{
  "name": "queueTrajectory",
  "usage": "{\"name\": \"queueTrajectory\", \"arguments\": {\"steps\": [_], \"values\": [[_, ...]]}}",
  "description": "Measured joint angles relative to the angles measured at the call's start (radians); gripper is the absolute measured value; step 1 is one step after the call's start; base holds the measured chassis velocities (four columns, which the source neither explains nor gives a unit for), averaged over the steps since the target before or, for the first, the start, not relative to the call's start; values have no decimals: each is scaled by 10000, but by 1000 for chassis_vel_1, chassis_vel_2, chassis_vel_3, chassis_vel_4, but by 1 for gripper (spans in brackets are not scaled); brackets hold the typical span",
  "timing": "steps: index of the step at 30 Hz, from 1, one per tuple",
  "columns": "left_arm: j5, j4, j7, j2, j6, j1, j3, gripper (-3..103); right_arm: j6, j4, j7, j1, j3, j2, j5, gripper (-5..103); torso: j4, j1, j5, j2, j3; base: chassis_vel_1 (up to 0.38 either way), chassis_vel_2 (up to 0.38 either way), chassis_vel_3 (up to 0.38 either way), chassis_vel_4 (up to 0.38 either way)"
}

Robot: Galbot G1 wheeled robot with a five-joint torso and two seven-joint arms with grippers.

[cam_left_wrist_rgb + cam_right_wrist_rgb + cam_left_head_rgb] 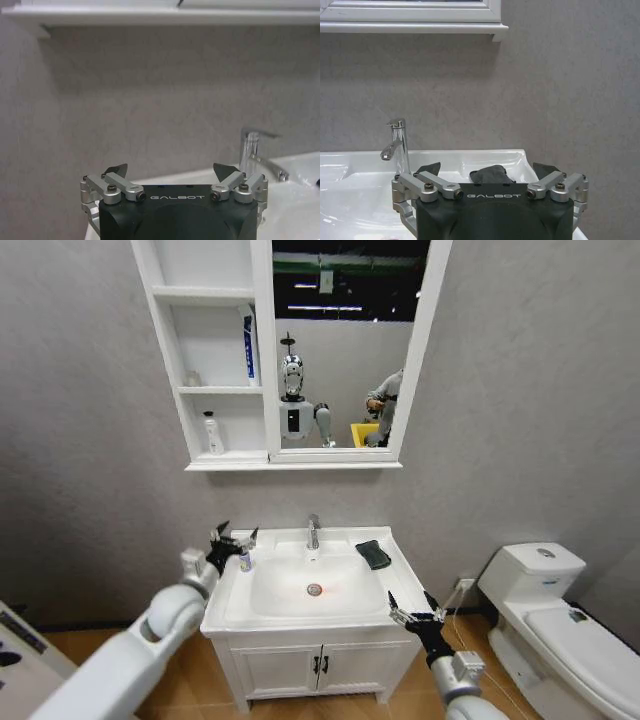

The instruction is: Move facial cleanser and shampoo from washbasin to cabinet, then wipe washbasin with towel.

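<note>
The left pincer (233,537), spread wide, hovers at a small bottle (244,560) on the washbasin (300,615) rim, the right pincer (412,612) released at the front edge, so with one white bottle (212,433), perhaps the shampoo, on the cabinet (222,350) shelf, one transfer remains and the towel (373,554) lies unused.

towel (490,174) partly behind right gripper (489,172), cabinet (215,360) top cropped

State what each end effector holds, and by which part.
Nothing is held. The left end effector is open over the washbasin's back-left corner by a small bottle; the right end effector is open at the front-right edge.
</note>
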Motion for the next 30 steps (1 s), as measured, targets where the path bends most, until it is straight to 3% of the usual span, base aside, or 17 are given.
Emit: {"name": "queueTrajectory", "arguments": {"steps": [11,17,25,30], "values": [[926,3664,363,-1869,-791,-1256,148,97,32,-28,10,-29,134,-183,234,100,-4,3,6,0,-1,0,0,0,0],[983,4666,331,-2167,-990,-1649,-2,97,85,-61,9,-70,219,-287,381,100,0,3,4,-1,0,0,0,0,0],[889,5023,333,-2231,-951,-2020,-32,97,147,-68,5,-103,229,-265,389,100,-1,3,5,-1,0,0,0,0,0],[873,5506,477,-2389,-831,-2342,38,82,149,-66,6,-64,291,-301,438,100,-1,3,4,-1,0,0,0,0,0]]}}
